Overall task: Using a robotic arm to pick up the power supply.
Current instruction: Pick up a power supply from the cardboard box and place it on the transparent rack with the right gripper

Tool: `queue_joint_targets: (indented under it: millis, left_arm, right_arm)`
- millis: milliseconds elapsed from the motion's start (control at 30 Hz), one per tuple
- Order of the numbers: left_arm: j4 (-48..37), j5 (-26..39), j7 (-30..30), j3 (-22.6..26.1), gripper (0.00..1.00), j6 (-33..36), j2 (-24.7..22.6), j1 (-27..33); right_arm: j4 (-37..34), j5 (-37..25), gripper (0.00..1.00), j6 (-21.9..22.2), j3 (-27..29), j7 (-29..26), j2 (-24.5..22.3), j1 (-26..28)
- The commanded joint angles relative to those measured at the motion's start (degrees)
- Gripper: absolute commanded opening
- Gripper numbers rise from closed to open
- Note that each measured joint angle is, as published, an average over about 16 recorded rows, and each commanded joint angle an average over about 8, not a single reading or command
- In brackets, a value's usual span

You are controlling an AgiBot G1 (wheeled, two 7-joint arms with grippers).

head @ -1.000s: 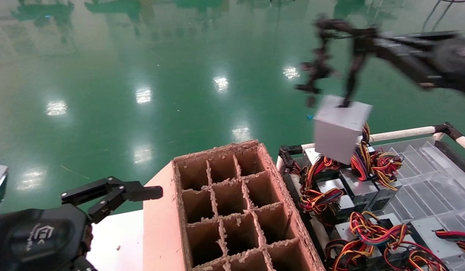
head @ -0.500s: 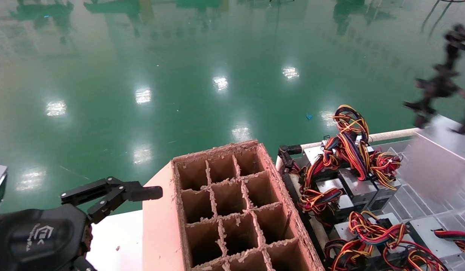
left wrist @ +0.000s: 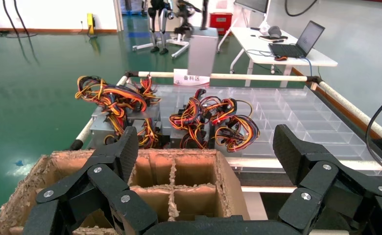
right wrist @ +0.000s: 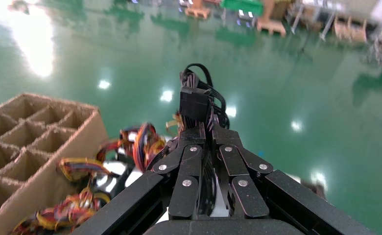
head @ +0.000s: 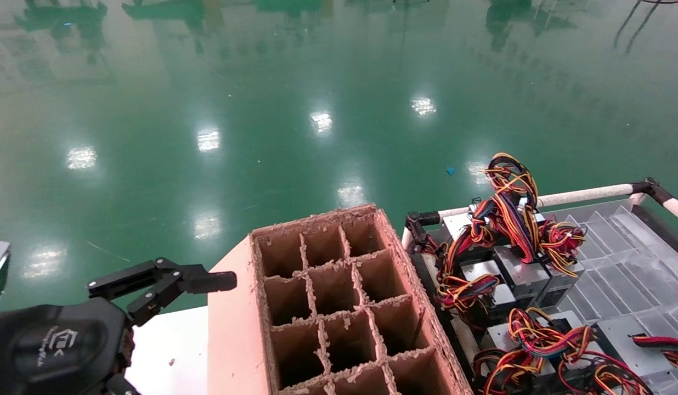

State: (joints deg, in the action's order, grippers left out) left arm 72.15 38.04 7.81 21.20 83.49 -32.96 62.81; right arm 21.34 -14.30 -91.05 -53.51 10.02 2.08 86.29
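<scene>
The power supply [left wrist: 202, 51], a plain light-grey box, hangs in the air in front of the tray's far rail in the left wrist view, with black cables rising from its top. In the right wrist view my right gripper [right wrist: 204, 129] is shut on that bunch of black cables [right wrist: 195, 95]; most of the box is hidden under the fingers. Neither the right arm nor the power supply shows in the head view. My left gripper [head: 169, 280] stays parked at the lower left, open and empty [left wrist: 206, 147], beside the cardboard crate.
A brown cardboard cell crate [head: 339, 307] stands in front of me. To its right lies a clear compartment tray [head: 635, 258] with a white rail [head: 586, 193], holding grey boxes with red, yellow and orange wires [head: 514, 219]. Green floor lies beyond.
The right arm has swung to the right with the grey box hanging from its cables and has left the head view. The left arm has not moved.
</scene>
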Motion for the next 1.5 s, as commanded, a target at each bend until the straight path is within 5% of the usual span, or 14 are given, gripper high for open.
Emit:
queue_joint_targets:
  millis: [33,400,733,1267,1500]
  left_arm:
    - [0.0,0.0,0.0,0.0,1.0,0.0,0.0,0.0]
    - [0.0,0.0,0.0,0.0,1.0,0.0,0.0,0.0]
    - [0.0,0.0,0.0,0.0,1.0,0.0,0.0,0.0]
    - [0.0,0.0,0.0,0.0,1.0,0.0,0.0,0.0]
    - [0.0,0.0,0.0,0.0,1.0,0.0,0.0,0.0]
  right_arm:
    - [-0.5,2.3,0.0,-0.2,-1.1,-0.3,-1.7,-2.3]
    - [1.5,12.2,0.0,0.0,-16.8,0.0,-5.4,-13.6]
    - [5.4,25.7,0.0,1.0,-29.9,2.8,-5.8,-18.0]
    - [15.9,58.1,0.0,2.6,-46.0,16.5,-5.3,-22.4]
    - [20.7,66.5,0.0,1.6,-51.8,22.5,-5.2,-25.4]
